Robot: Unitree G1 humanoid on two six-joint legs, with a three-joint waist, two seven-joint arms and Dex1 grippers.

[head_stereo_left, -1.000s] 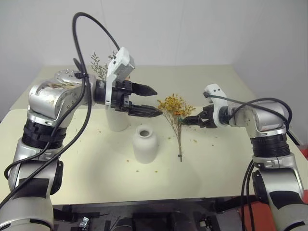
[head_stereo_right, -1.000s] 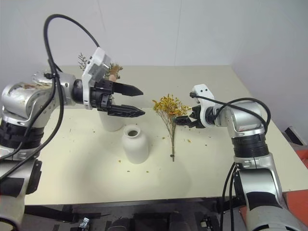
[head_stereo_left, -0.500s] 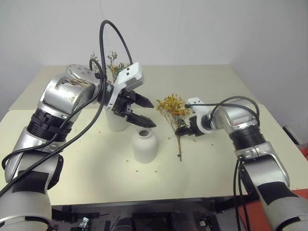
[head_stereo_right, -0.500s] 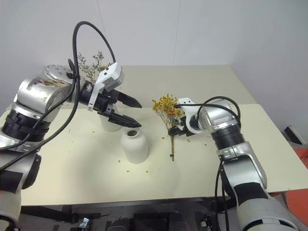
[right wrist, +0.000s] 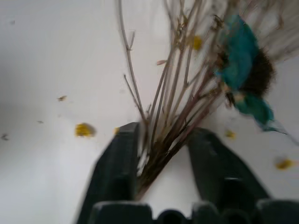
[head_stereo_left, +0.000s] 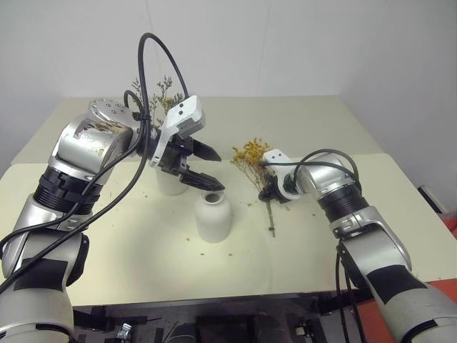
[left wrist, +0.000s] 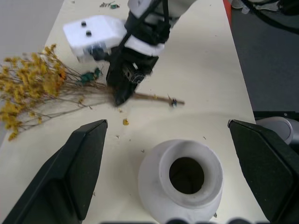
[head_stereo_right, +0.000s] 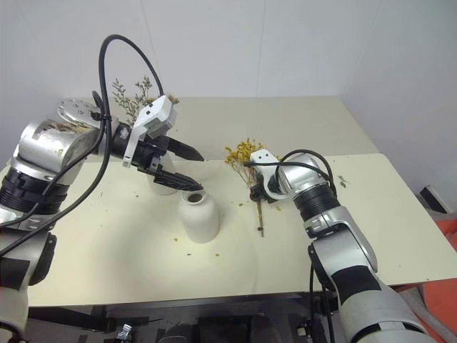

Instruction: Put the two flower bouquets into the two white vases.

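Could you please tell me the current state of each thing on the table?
Yellow bouquet: lying on the table, stems between the right gripper's fingers.
Grey-green bouquet: standing in the tall vase.
Squat vase: upright, empty.
Left gripper: open, holding nothing.
Right gripper: closing around the stems.

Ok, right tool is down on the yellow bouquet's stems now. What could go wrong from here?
1. The right tool straddles a loose fan of thin stems of the yellow bouquet; some may slip out as it closes.
2. Dried bits already litter the table; a hard squeeze could shed more or snap stems.
3. The squat vase has a narrow mouth, and the open left tool hovers right above it, crowding the insertion path.
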